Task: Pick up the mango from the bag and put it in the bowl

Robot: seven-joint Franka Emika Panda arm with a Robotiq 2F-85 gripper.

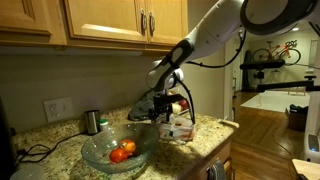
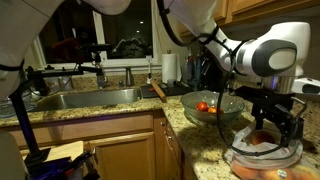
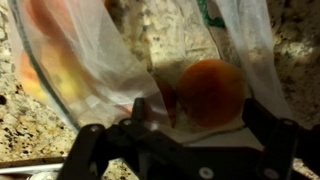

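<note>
Fingers [image 3: 262, 125] were spread open around the mango [image 3: 210, 90] in the bag [image 3: 110, 70]; bowl [image 1: 90, 147] sat nearby on worktop [image 1: 60, 138].

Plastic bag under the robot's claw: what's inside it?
Through the small crinkly clear plastic bag, the wrist view shows one round orange-red fruit. Blurry orange patches to its left may be more fruit; I cannot tell. Anything underneath the fruit is covered.
</note>
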